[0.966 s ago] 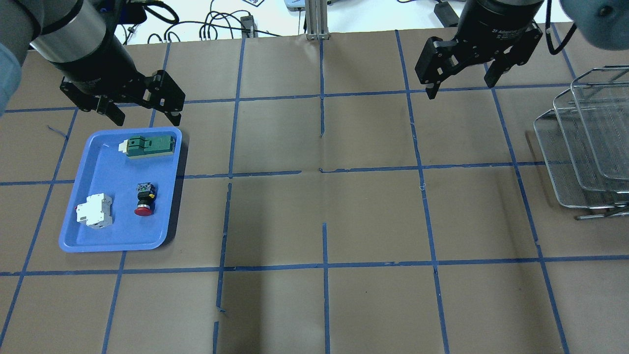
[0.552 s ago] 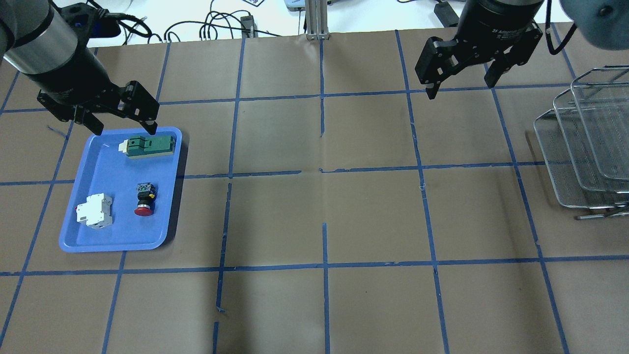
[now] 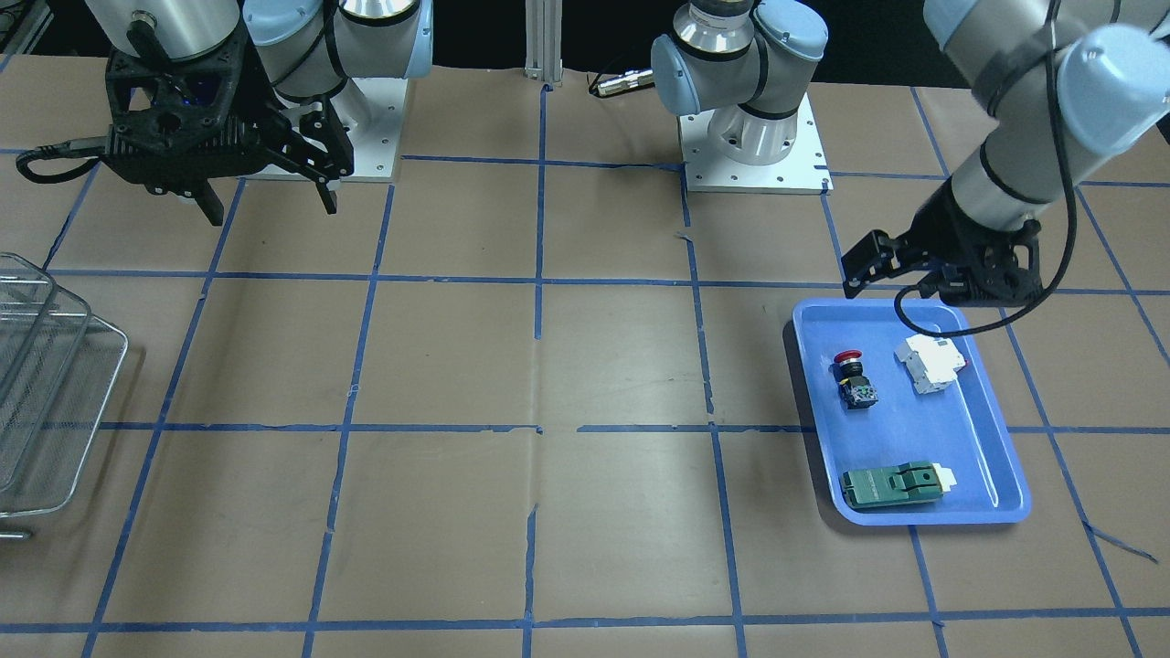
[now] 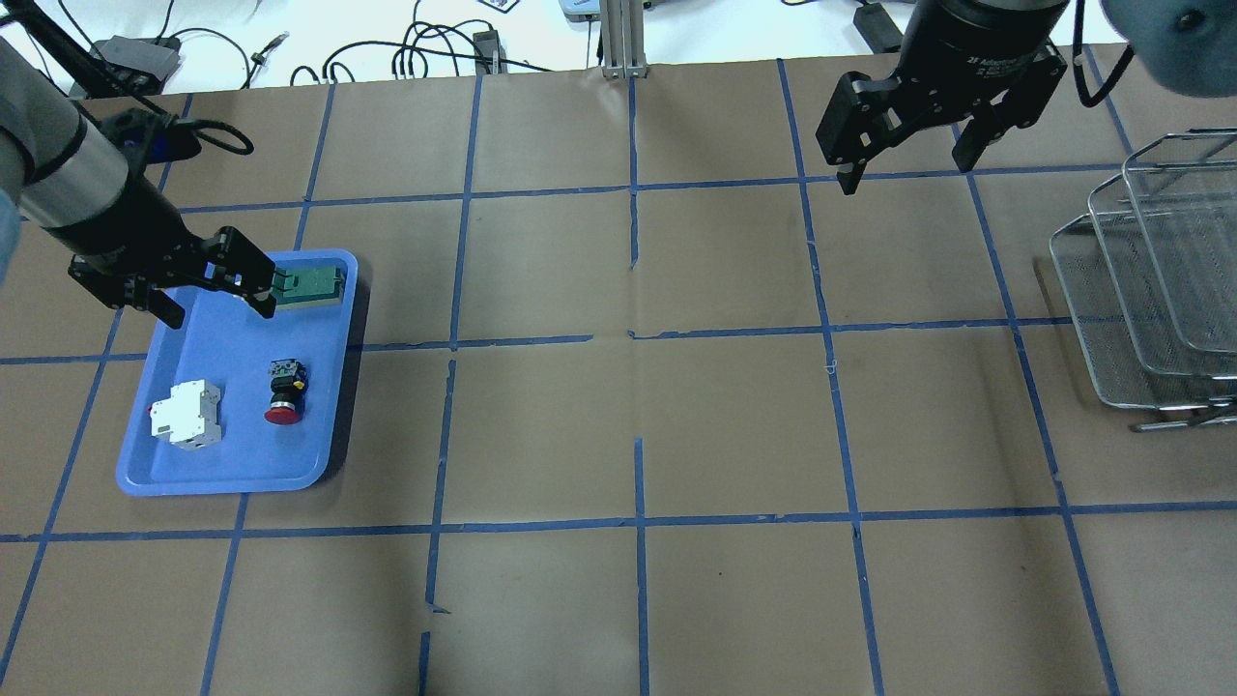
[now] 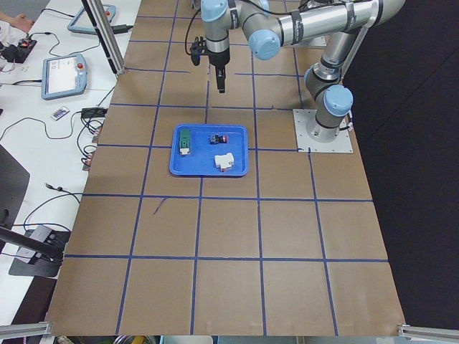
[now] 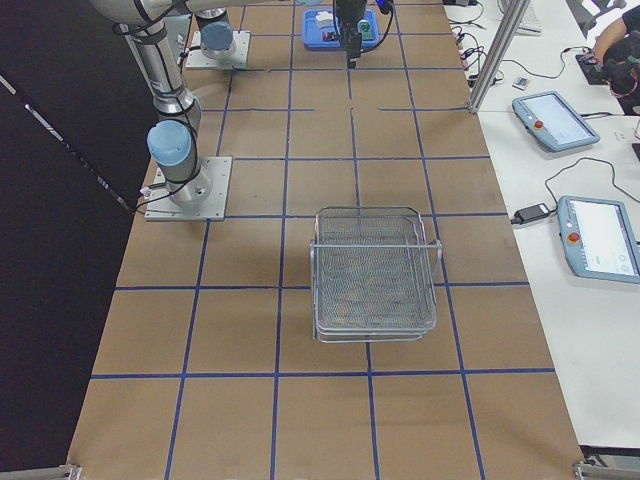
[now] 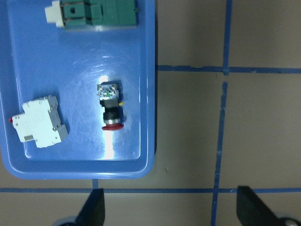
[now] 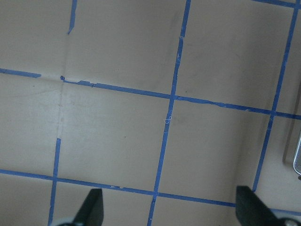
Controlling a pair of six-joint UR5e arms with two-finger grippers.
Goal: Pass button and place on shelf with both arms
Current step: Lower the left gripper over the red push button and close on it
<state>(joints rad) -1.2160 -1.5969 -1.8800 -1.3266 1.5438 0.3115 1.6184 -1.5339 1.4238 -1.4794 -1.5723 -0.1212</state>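
Note:
The button [image 4: 285,391], with red cap and black body, lies on its side in the blue tray [image 4: 222,480]; it also shows in the front view [image 3: 852,377] and the left wrist view [image 7: 110,107]. My left gripper [image 4: 218,311] is open and empty, above the tray, apart from the button. It also shows in the front view [image 3: 900,292]. My right gripper [image 4: 906,172] is open and empty, high over the far right of the table. The wire-mesh shelf [image 4: 1150,309] stands at the right edge, and shows in the right side view [image 6: 373,270].
A green switch [image 4: 314,283] lies at the tray's far end, partly hidden by my left gripper in the top view. A white breaker block [image 4: 186,414] lies left of the button. Brown paper with blue tape lines covers the table. Cables lie beyond the far edge.
My left gripper has moved down and to the left, and now hides part of the green switch in the top view. The right arm has not moved.

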